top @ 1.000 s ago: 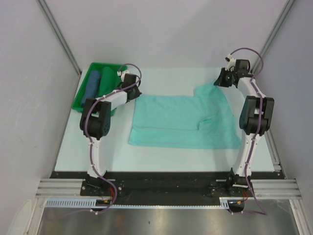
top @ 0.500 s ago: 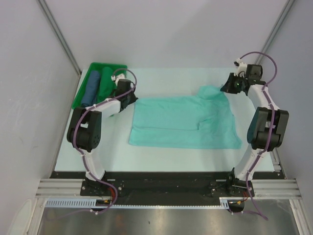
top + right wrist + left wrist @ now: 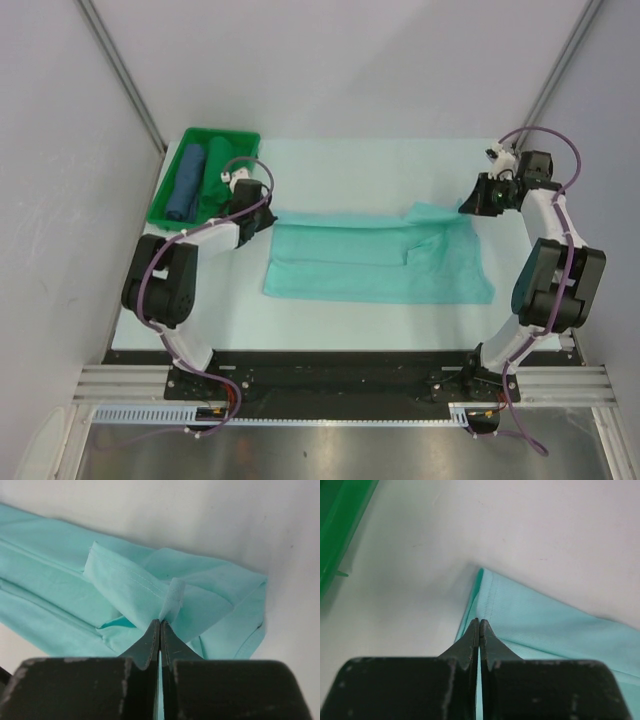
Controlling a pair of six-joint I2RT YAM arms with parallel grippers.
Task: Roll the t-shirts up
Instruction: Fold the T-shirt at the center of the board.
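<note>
A light mint-turquoise t-shirt (image 3: 380, 262) lies spread on the white table, its far edge lifted and folded toward the near side. My left gripper (image 3: 262, 216) is shut on the shirt's far left corner; in the left wrist view the closed gripper (image 3: 479, 622) pinches the cloth (image 3: 545, 625). My right gripper (image 3: 470, 207) is shut on the far right edge by the sleeve; in the right wrist view the closed gripper (image 3: 160, 623) holds a bunched hem of the shirt (image 3: 60, 560). A rolled medium blue t-shirt (image 3: 187, 183) and a rolled dark green t-shirt (image 3: 215, 168) lie in the tray.
The green plastic tray (image 3: 222, 133) stands at the far left corner, just left of my left gripper; its wall shows in the left wrist view (image 3: 340, 525). Grey enclosure walls stand close on the left, right and back. The table's right edge is near my right arm.
Both grippers have moved toward the near side, drawing the shirt's far edge with them. The shirt's spread is now narrower from far to near. Both arms have swung outward.
</note>
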